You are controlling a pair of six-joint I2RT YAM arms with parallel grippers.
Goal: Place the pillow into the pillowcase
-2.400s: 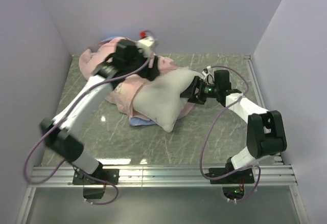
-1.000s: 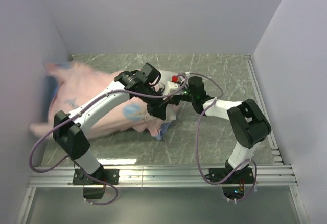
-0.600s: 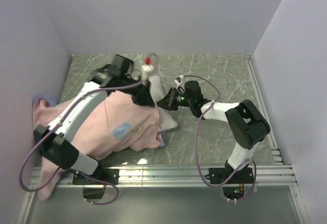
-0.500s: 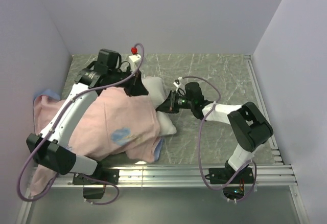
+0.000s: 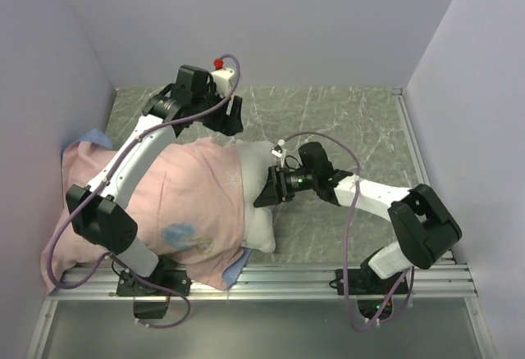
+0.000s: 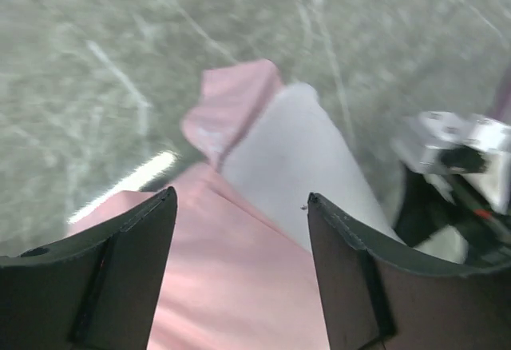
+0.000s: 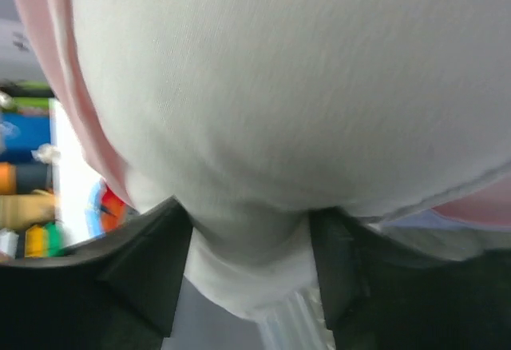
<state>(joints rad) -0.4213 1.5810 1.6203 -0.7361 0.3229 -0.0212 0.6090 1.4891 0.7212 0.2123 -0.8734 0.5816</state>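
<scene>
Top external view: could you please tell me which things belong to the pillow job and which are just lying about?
Job: the pillow, partly inside the pillowcase; the right gripper, open at the pillow's edge; the left gripper, open above them.
Not the job: the table; the metal rail at its near edge.

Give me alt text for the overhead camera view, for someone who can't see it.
A white pillow lies mostly inside a pink pillowcase on a grey table, one end bare. The right gripper is open at that end; the left gripper hangs open behind the pillowcase.
</scene>
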